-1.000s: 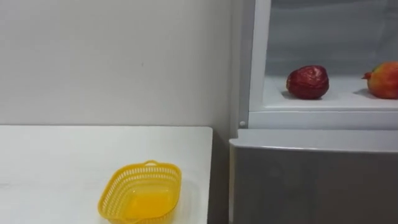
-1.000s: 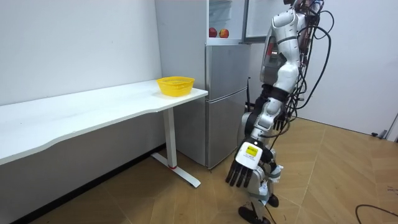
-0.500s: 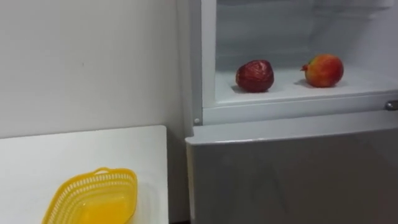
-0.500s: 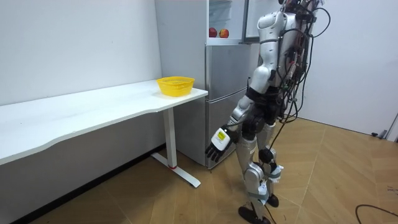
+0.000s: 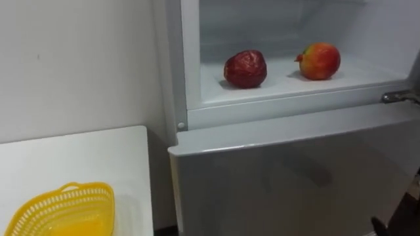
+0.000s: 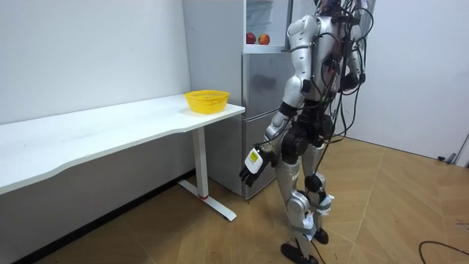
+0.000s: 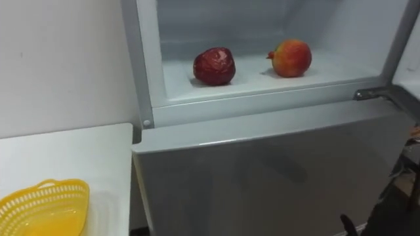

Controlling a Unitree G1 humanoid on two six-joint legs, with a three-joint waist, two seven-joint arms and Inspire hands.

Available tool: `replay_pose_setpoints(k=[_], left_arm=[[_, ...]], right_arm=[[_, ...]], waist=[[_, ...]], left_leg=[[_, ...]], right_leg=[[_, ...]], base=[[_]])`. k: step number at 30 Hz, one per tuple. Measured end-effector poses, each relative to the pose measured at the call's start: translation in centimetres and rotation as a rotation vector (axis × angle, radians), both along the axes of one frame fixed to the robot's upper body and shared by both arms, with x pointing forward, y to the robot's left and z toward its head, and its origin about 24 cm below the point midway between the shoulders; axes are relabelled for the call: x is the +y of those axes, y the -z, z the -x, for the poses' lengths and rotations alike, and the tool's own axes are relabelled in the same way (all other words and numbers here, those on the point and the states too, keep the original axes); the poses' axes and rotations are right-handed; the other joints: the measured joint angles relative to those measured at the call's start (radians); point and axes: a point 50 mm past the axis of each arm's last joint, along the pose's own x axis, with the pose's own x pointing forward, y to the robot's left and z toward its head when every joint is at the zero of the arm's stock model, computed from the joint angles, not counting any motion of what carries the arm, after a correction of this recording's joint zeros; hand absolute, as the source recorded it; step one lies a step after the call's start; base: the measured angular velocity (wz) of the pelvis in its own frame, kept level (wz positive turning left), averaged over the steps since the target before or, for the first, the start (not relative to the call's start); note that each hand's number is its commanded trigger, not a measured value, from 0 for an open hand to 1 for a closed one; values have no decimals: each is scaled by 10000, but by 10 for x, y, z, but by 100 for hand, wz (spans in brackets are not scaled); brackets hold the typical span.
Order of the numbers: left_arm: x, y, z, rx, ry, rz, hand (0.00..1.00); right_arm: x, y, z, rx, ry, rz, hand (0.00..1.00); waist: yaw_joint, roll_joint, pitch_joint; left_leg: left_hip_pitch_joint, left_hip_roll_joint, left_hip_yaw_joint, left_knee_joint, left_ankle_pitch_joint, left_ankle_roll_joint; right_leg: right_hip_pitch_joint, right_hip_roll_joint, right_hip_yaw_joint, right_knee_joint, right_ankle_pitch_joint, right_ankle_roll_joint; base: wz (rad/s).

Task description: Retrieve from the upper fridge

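With its fingers loose, nearly straight and empty, the robot's left hand (image 6: 251, 163) hangs low at thigh height on the room view's left. It is in front of the fridge (image 6: 265, 110) and apart from it. The robot stands upright on the wooden floor (image 6: 388, 213), facing the open upper compartment.

The room view gives the stance, bare floor behind and beside the robot, and much of the one white table (image 6: 110, 128). The table's end stops just short of the fridge's side.

The eye views bring the white shelf (image 5: 279, 84) close. On it stand two fruits: a dark red fruit (image 5: 245, 68), wrinkled, nearer the compartment's left wall and the front lip, and a red-orange fruit (image 5: 319, 61) further right and slightly deeper. They stand apart, with bare shelf between them and in front of them. A small metal bracket (image 5: 398, 97) juts out at the shelf's right front corner, above the closed grey lower door (image 5: 289, 177).

One yellow basket (image 5: 62, 210) sits on the table's near corner, cut off by the left eye view's lower edge. A narrow dark gap separates the table from the fridge.
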Motion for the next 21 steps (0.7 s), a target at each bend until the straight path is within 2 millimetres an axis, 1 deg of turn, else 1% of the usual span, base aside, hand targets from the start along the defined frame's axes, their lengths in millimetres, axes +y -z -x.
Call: replay_pose_setpoints(k=[1,2,3,4,5,6,7,9,10,12,14,15,17,18,20,21], left_arm=[[0,0,2,66,2,-5,0],[1,1,4,188,43,-7,0],[0,1,6,301,271,33,0],[-1,1,7,351,395,82,0],[-2,2,6,389,527,169,0],[-2,2,5,415,616,212,0],[-2,2,5,452,645,256,0],[-2,4,7,716,842,285,0],[-1,4,8,785,899,288,0],[-3,6,6,1060,1240,406,0],[-4,6,2,1004,1437,462,0],[-3,6,-1,980,1551,498,0],[-2,6,-4,1054,1826,476,0],[-2,6,-8,1025,2038,452,0],[-3,6,-9,1036,2153,478,0],[-2,6,-9,1032,2161,469,0]], right_arm=[[1,-5,-1,-211,-32,59,0],[2,-14,-2,-672,-55,154,0],[4,-25,-3,-1179,-54,264,0],[4,-30,-4,-1464,-46,305,0],[6,-40,-5,-2032,-67,355,0],[8,-48,-8,-2483,-97,440,0],[8,-51,-9,-2642,-109,555,0],[12,-66,-10,-3324,-166,1521,0],[13,-70,-11,-3537,-200,1779,0],[22,-81,-13,-4266,-534,2102,0],[29,-85,-14,-4529,-835,2117,0],[33,-87,-13,-4650,-1008,2176,0],[38,-90,-12,-4852,-1222,2255,0],[41,-92,-12,-4987,-1362,2239,0],[43,-96,-12,-5215,-1582,2311,0],[44,-97,-11,-5341,-1677,2383,0]], waist=[[2,24,-10],[-2,49,-23],[-10,96,-12],[-10,121,-19],[-10,161,-47],[-5,194,-28],[12,207,-27],[32,260,-23],[52,267,-18],[69,265,10],[113,234,28],[210,215,39],[296,178,52],[322,155,38],[369,146,27],[482,83,11]], left_leg=[[-8,4,3,-2,0,0],[-53,14,1,-2,0,0],[-105,19,25,-1,0,0],[-131,23,65,1,0,0],[-173,33,166,10,0,0],[-170,56,234,9,0,0],[-165,65,235,9,0,-1],[-157,80,232,6,1,-2],[-159,81,232,6,2,-3],[-110,94,234,7,3,-4],[-80,100,235,8,3,-5],[-85,99,237,8,2,-5],[-99,88,239,9,2,-5],[-149,76,237,11,2,-5],[-181,61,236,10,2,-5],[-202,56,236,9,3,-4]], right_leg=[[-54,9,22,7,8,-13],[-87,24,36,13,26,-37],[-119,30,47,13,29,-41],[-144,32,48,19,30,-43],[-233,36,50,45,36,-48],[-238,64,67,29,71,-59],[-232,73,69,21,87,-71],[-214,80,23,43,92,-77],[-214,79,10,52,93,-77],[-229,87,3,155,93,-78],[-222,90,-6,188,95,-81],[-240,85,-12,207,96,-84],[-260,74,-11,209,95,-82],[-281,61,-13,194,88,-71],[-363,53,-9,207,100,-48],[-343,48,-11,224,108,-39]], base=[[-15],[-11],[-9],[-3],[0],[-3],[0],[2],[4],[0],[0],[0],[0],[3],[2],[0]])
